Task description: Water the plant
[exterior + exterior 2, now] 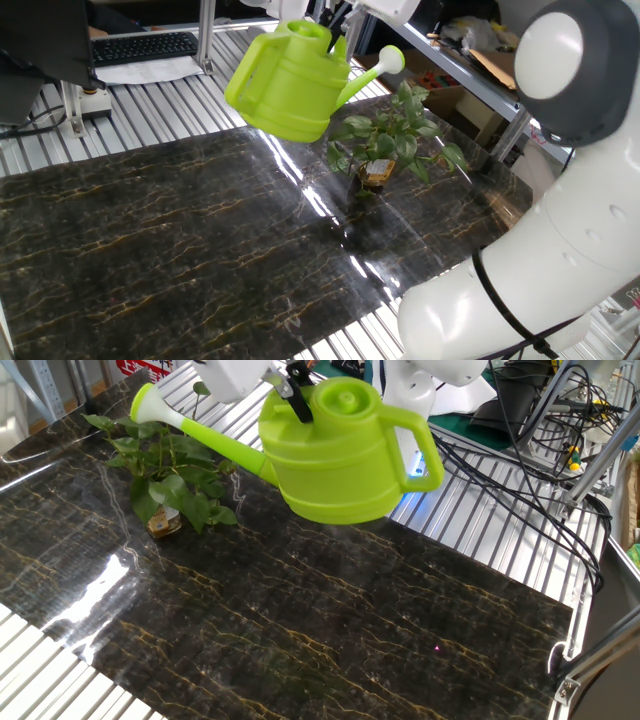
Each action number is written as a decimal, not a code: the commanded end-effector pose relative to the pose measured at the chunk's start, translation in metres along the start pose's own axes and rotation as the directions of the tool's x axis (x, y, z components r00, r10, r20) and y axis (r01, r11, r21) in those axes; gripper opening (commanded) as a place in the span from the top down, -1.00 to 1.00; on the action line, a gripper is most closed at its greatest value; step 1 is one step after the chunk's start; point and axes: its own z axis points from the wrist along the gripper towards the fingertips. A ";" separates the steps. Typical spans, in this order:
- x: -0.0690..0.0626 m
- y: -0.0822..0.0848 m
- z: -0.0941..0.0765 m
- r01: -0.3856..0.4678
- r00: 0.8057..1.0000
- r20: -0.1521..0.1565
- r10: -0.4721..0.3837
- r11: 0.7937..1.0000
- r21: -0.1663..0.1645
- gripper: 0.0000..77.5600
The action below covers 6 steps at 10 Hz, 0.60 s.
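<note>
While end effector (290,378) grips 1 watering can (335,455), 1 plant (165,475) below spout.

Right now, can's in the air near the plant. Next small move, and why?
Probably tip the spout down over the leaves. The gripper holds the watering can off the table by its top rim, the spout already reaches above the plant, but it points up, higher than the can's body, so nothing would pour yet.

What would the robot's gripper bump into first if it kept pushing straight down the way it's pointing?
The gripper points down and is shut on the top of the watering can, so it meets the can at once. Below the can lies only the dark table.
</note>
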 end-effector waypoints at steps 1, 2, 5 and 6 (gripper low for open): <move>-0.001 0.000 -0.011 0.019 0.997 -0.073 -0.019 1.000 0.004 0.97; -0.001 0.000 -0.011 0.020 0.997 -0.079 -0.020 1.000 0.006 0.97; -0.002 0.000 -0.011 0.023 0.995 -0.094 -0.021 1.000 0.013 0.97; -0.002 0.000 -0.012 0.021 0.995 -0.094 -0.019 1.000 0.014 0.97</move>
